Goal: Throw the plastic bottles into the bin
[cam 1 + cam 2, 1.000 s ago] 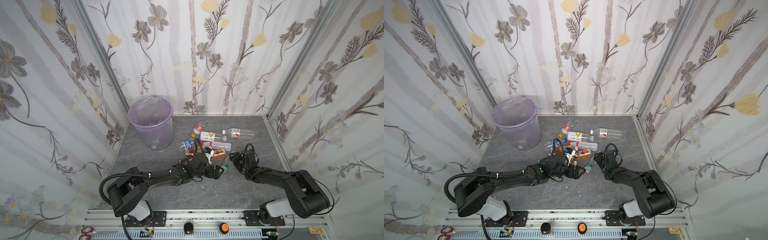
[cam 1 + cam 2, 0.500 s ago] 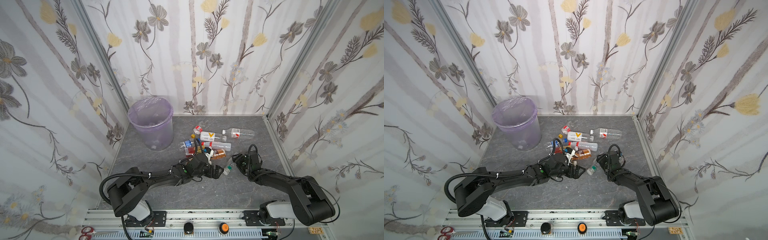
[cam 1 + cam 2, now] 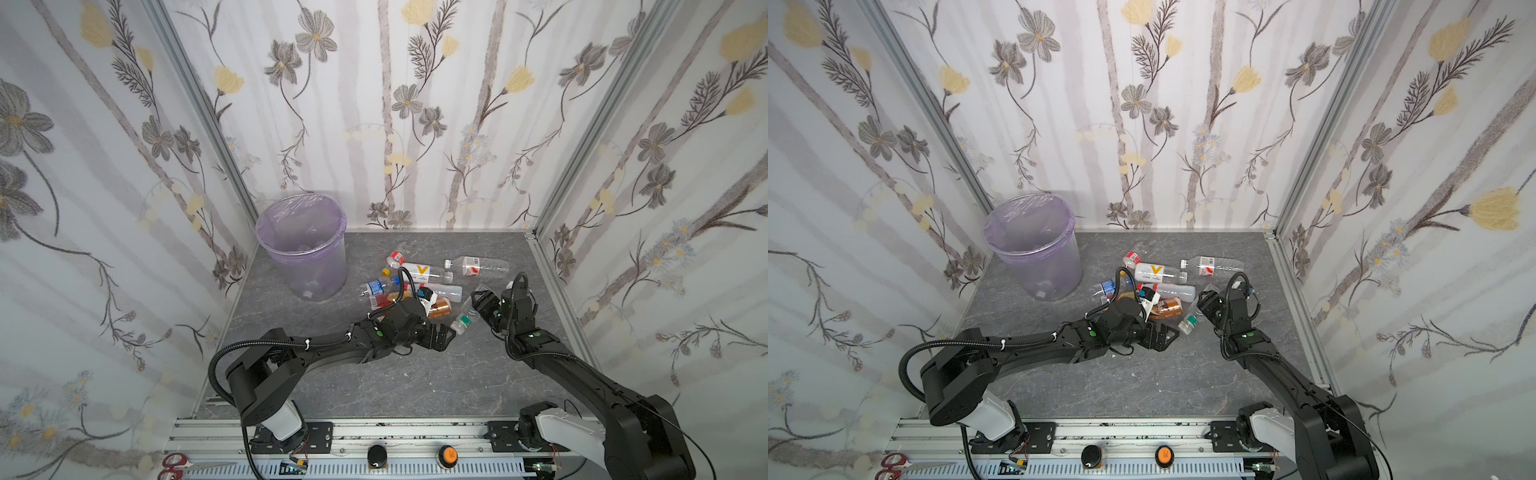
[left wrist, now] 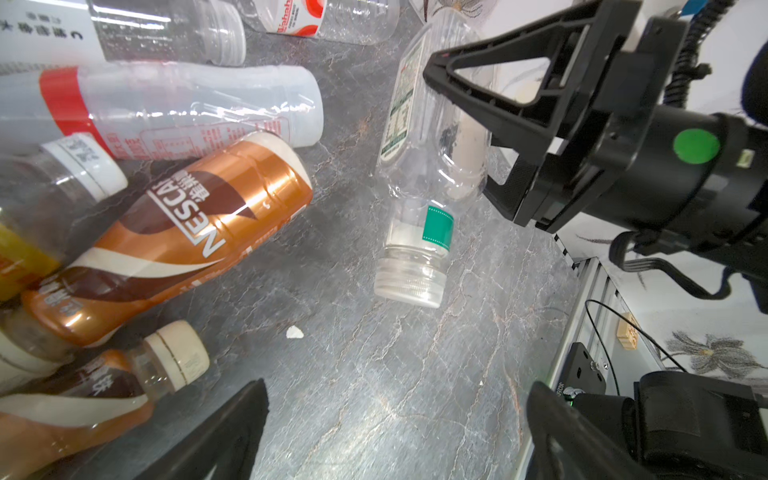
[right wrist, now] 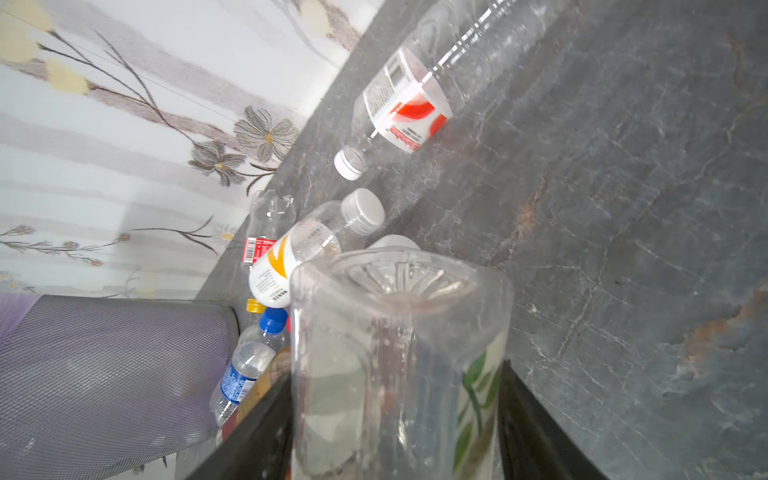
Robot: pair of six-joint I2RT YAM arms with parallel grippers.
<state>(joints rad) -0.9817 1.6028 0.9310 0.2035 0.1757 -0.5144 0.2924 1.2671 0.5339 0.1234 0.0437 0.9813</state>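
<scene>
I'm looking into a booth of floral wallpaper (image 3: 415, 124) around a grey, veined, stone-look table (image 3: 374, 386), matte and flat.

The bin (image 3: 307, 266) is a round, translucent pale purple tub with a fine mesh wall and a crinkled clear liner folded over its rim. It stands in the far left corner, close to the left wall.

The bottles lie on their sides in a loose pile near mid-table, just right of the bin:
- a glossy copper-and-brown coffee bottle (image 4: 166, 245)
- a cloudy bottle with a red band (image 4: 166, 108)
- a white bottle with an orange mark (image 3: 422, 271)
- a small blue-capped bottle (image 3: 376, 286)

A ribbed clear water bottle (image 3: 476, 266) with a red-and-white label lies a little apart, toward the back wall.

The near half of the table is bare up to the aluminium front rail (image 3: 374, 432). There is also an open strip between the pile and the right wall.

My right gripper (image 3: 478, 301) is clamped about half-wide on the body of a thin, dented clear bottle with a green band (image 4: 428, 166), one finger on each flank. The bottle hangs tilted at the pile's right edge, well apart from the bin. Its ribbed cap points down, close to the table, and I cannot tell whether it touches.

My left gripper (image 3: 436, 338) is spread fully wide and holds nothing. It sits low over bare table near that cap.
</scene>
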